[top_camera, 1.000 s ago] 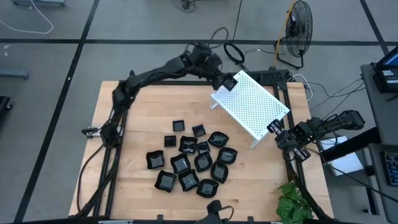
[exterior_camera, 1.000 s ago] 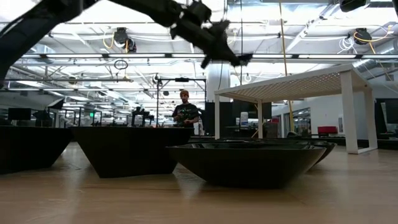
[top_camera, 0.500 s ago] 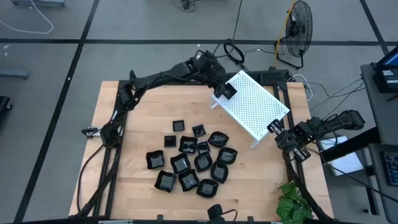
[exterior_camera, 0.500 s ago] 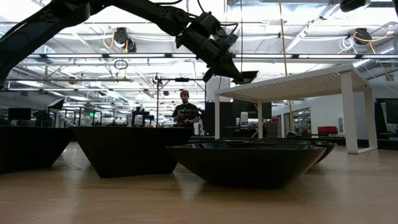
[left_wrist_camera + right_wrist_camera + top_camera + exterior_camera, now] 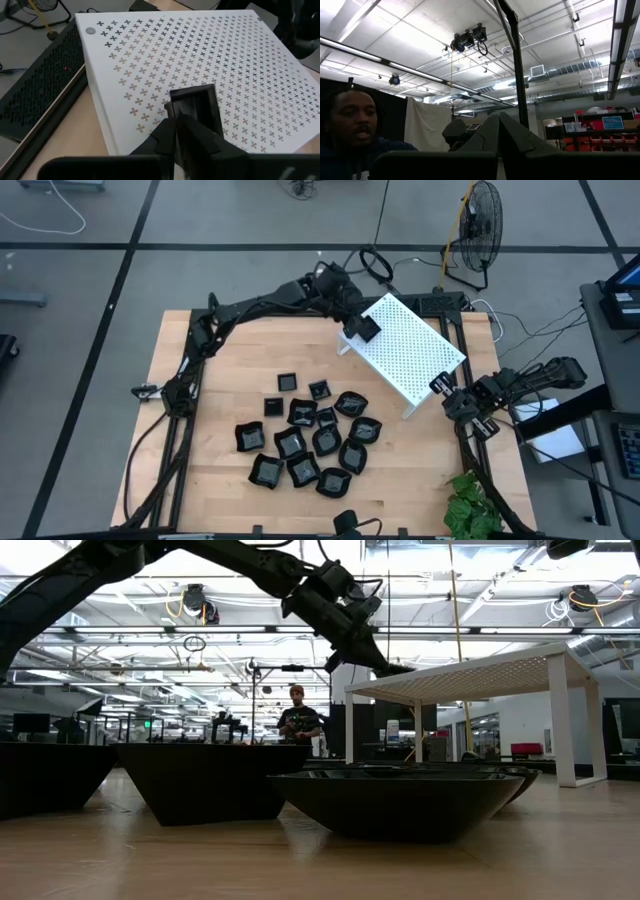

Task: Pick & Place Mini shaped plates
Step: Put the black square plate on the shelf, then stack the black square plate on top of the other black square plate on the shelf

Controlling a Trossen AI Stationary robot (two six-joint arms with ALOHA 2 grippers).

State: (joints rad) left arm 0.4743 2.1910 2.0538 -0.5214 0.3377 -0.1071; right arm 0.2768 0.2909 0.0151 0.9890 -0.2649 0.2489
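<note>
My left gripper reaches over the far-left corner of the white perforated rack, shut on one small square black plate. The rack stands on its legs on the table. The other mini shaped plates lie clustered on the wood near the table's middle; some of these plates fill the front of the low view. My right gripper waits at the table's right edge by the rack's corner, fingers shut. My left gripper pinches the square plate by its rim on the side facing the arm, between its two fingers. It comes slanting down from the far left. The plate lies nearly flat, level with the rack's top; whether it rests there I cannot tell.
A black perforated panel lies beside the rack's far side. A green plant sits at the near right corner, and a fan stands beyond the table. Bare wood shows left of the plates. A person stands in the room behind.
My left gripper, holding the square plate throughout, has moved toward the near edge and down, from above the rack's far corner to its top. The plate now sits level with the rack's surface. In the last half second it has sunk only slightly.
</note>
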